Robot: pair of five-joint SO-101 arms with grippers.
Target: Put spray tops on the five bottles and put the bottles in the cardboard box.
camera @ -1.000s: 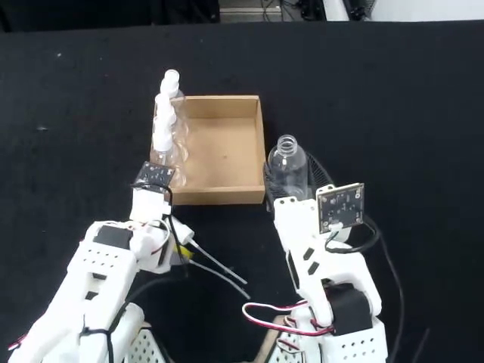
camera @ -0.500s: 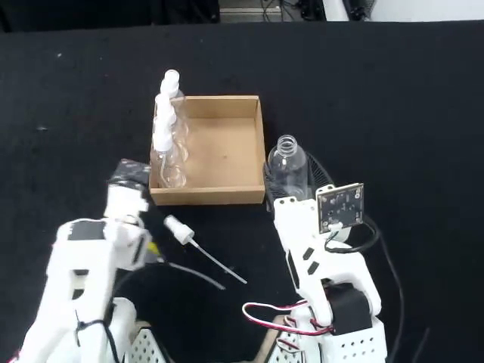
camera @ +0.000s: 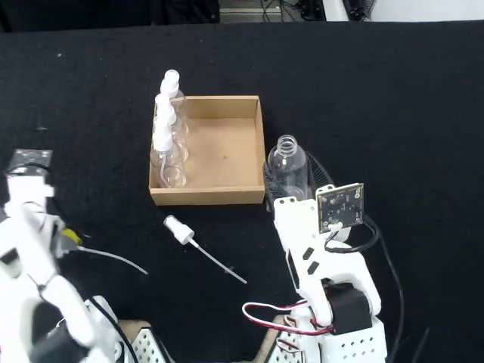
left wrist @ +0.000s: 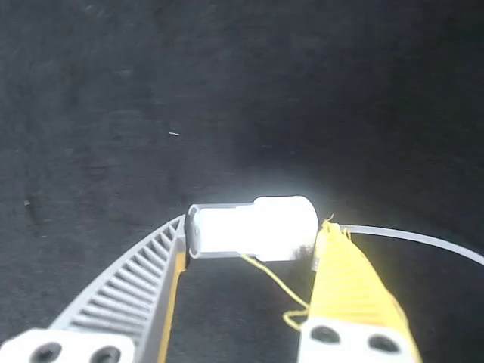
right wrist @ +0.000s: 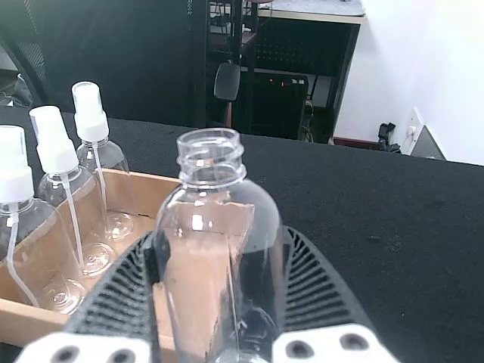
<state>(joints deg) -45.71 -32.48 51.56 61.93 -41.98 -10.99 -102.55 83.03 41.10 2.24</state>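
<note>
Spray top (left wrist: 253, 227), white, pinched crosswise in the left gripper (camera: 66, 237), jaws drawn in to the cap's width, grey ribbed finger at one end, yellow finger at the other. Parked far out at eight o'clock from the cardboard box (camera: 208, 197), well apart from it, near the nine o'clock edge of the black table (camera: 378, 91). Thin dip tube (camera: 113, 257) trailing from the cap toward four o'clock. Whether lifted off the table or resting on it, impossible to tell.

Loose spray top (camera: 179, 230) lying flat at six o'clock of the box, near the front wall but apart from it, own tube pointing to four o'clock.

Inside the box, three capped bottles (camera: 169, 162) upright in a row along the nine o'clock wall, running from six toward twelve o'clock, close together.

Uncapped bottle (right wrist: 219, 249), clear, upright, neck open, gripped round the body by the right gripper (camera: 292, 180), black ribbed fingers spread only as wide as the bottle and pressed to both sides. Placed just beside the box's outer wall at four o'clock, by the near corner.
</note>
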